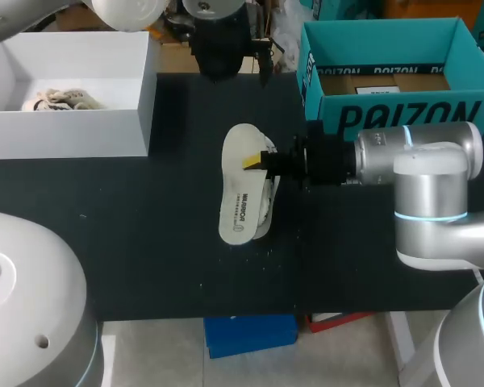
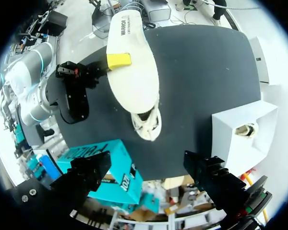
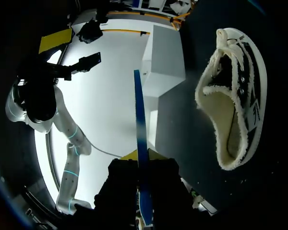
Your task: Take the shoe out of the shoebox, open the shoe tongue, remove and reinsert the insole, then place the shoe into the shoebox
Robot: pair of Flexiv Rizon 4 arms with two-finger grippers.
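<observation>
A white box (image 1: 64, 133) sits upper left, the teal shoebox (image 1: 387, 117) upper right. At centre the right pincer (image 1: 256, 161) is clamped on the insole (image 1: 240, 201), held over the shoe (image 3: 235, 96) on the black table (image 1: 145, 242), long axis running top to bottom. The left pincer (image 2: 148, 168) hangs wide open, holding nothing.

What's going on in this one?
The right gripper holds the insole out of the shoe, flat above it. The shoe lies on the table. The left gripper hangs open over the table's far side, holding nothing. A white box with a second shoe inside stands at the left, a teal box at the right.
</observation>
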